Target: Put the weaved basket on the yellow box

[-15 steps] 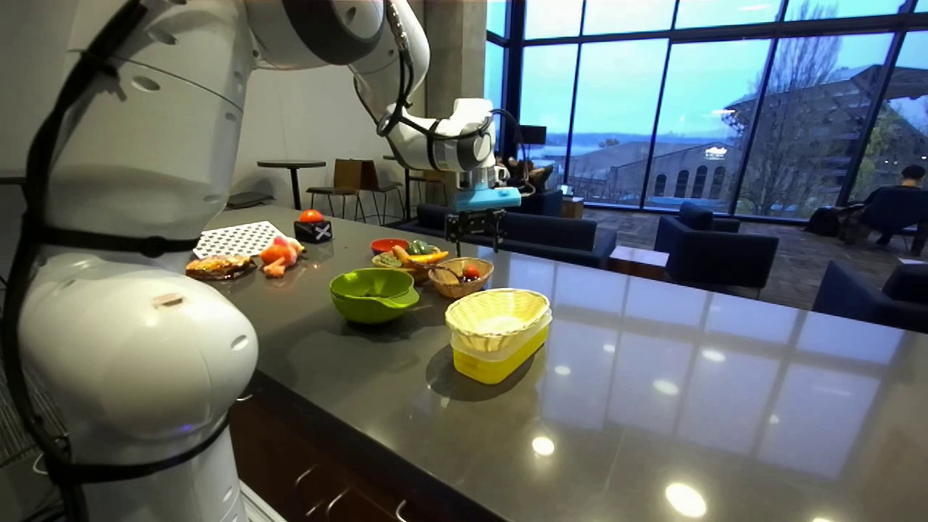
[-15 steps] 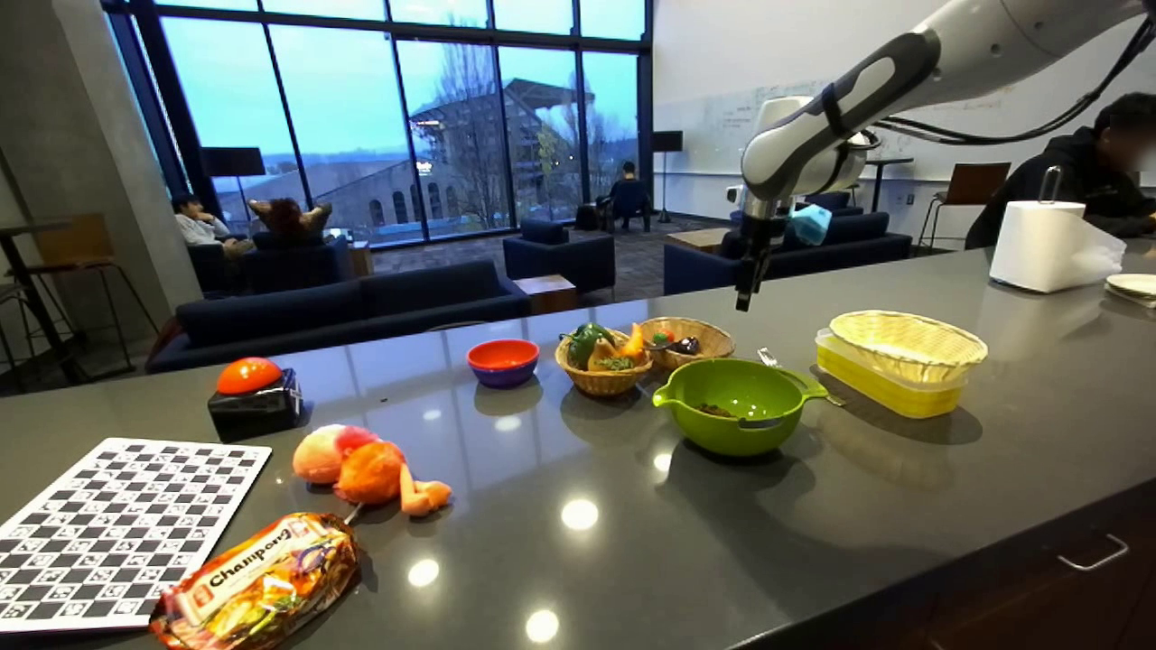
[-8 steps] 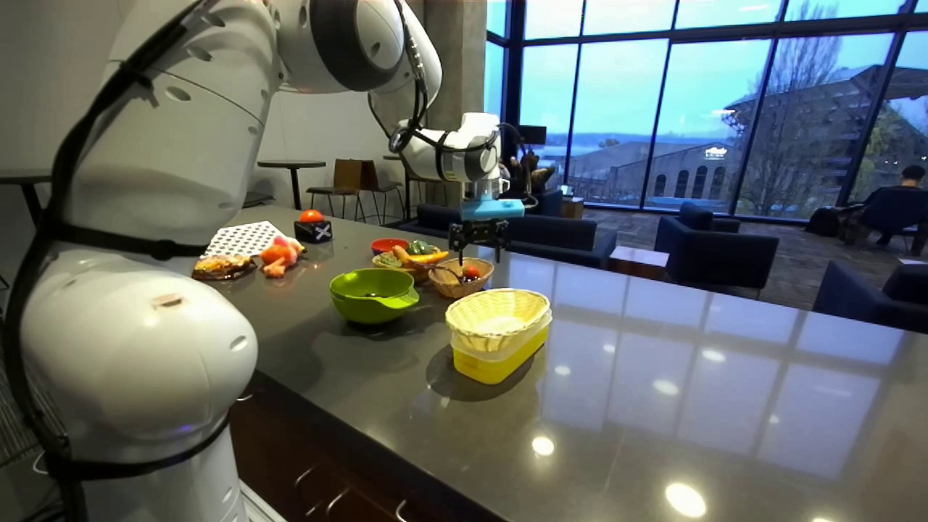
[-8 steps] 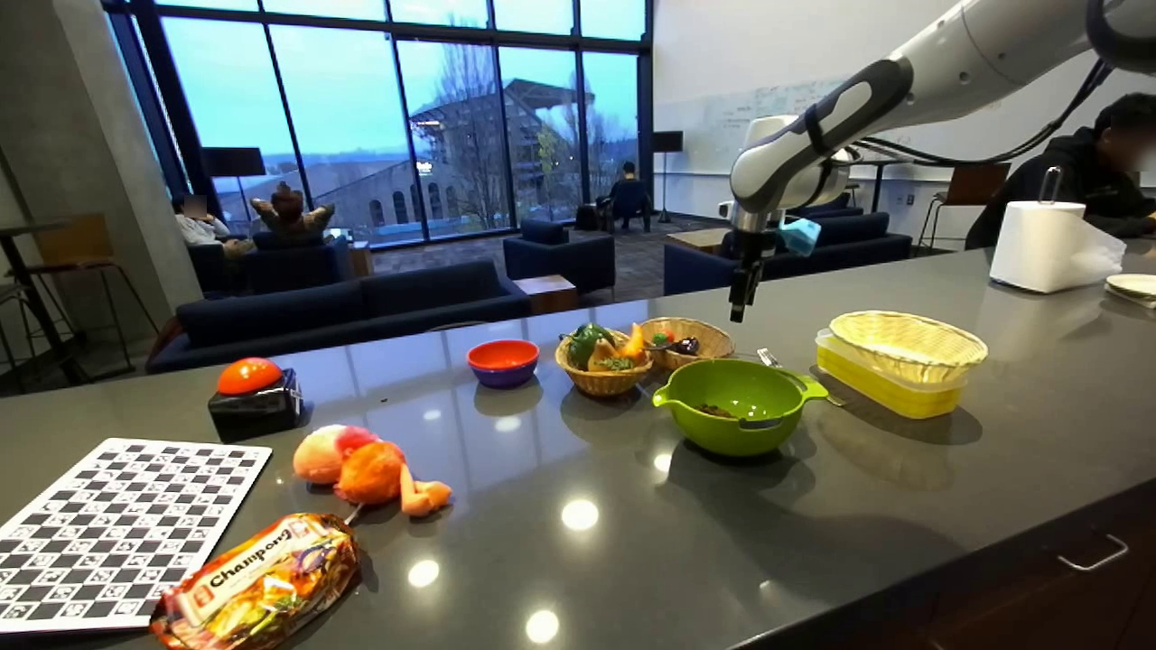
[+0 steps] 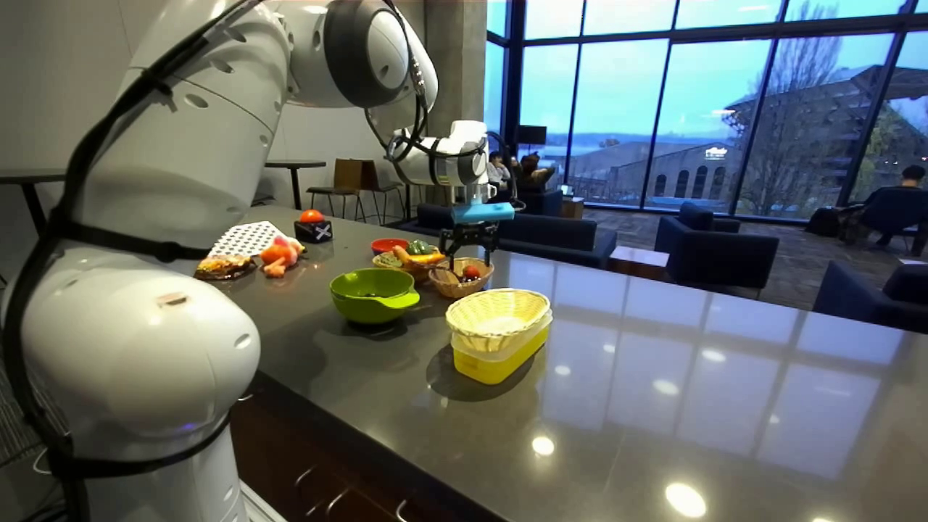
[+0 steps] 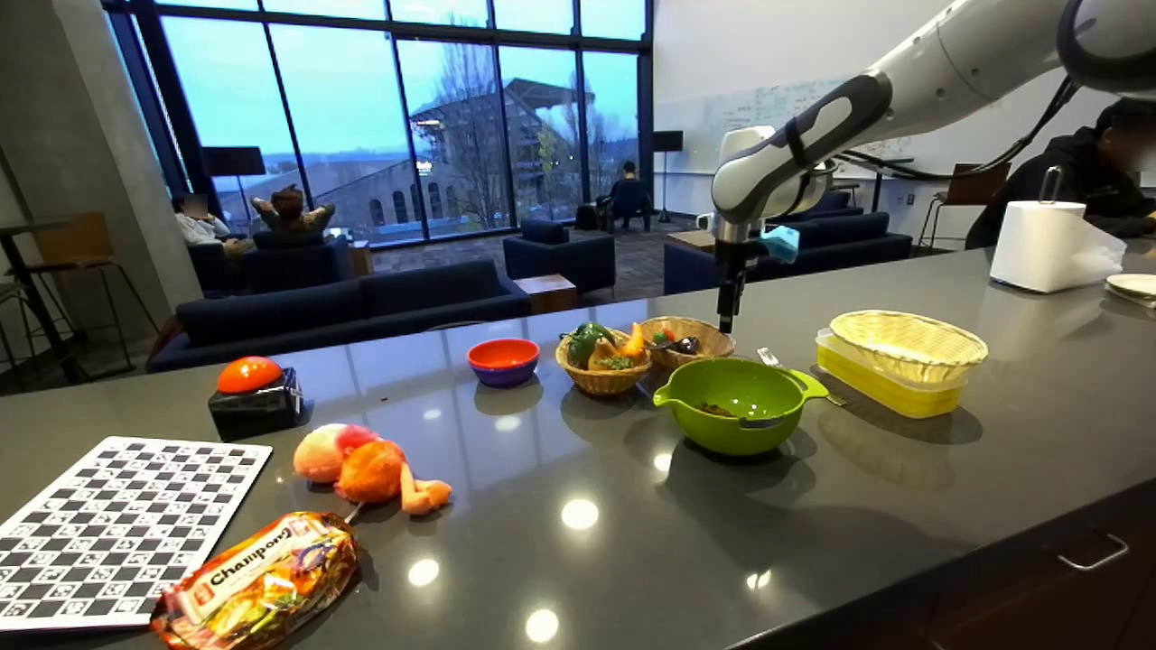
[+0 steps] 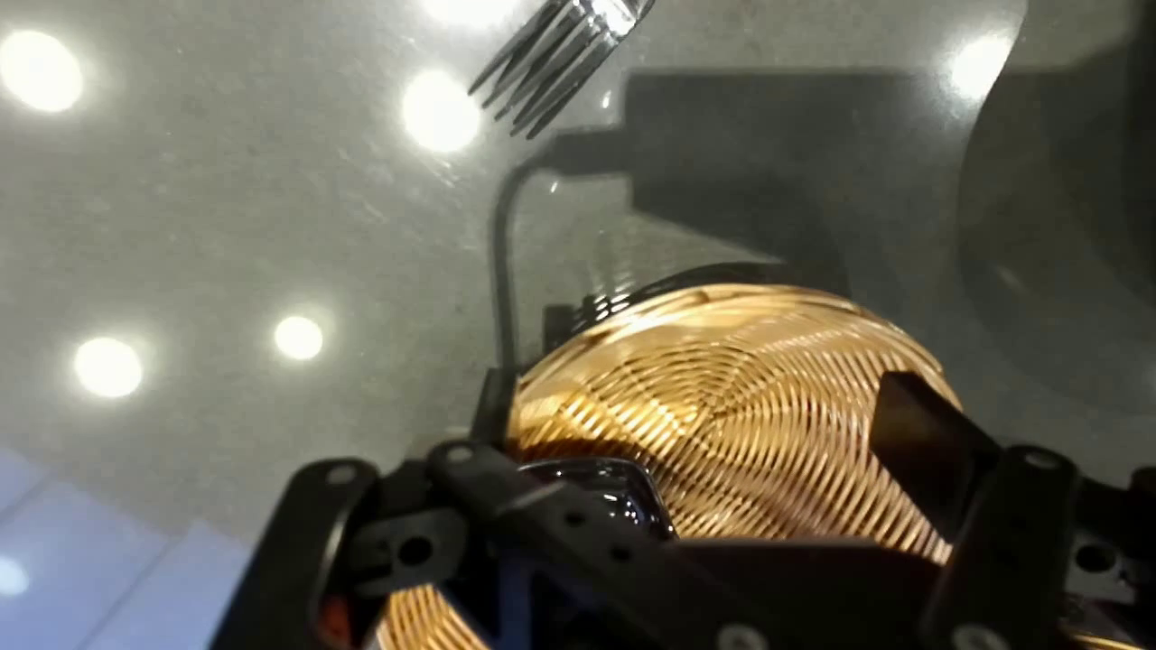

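- The gripper (image 6: 727, 323) hangs over the tan basket (image 7: 768, 415), close to the window-side edge of the counter (image 5: 594, 464).
- Its fingers (image 7: 921, 442) are released and spread wide across the basket; whether they touch its rim is unclear.
- The tan basket stands upright, with a tomato (image 5: 471, 272) and a dark glossy piece (image 7: 623, 487) in it.
- The yellow box (image 6: 890, 393) sits between the window-side and drawer-side edges, apart from the tan basket; a pale basket (image 6: 908, 338) rests on top.
- The green bowl (image 6: 736, 435) is near the tan basket, towards the drawer-side edge.
- A fork (image 7: 578, 41) lies between the tan basket and the yellow box.
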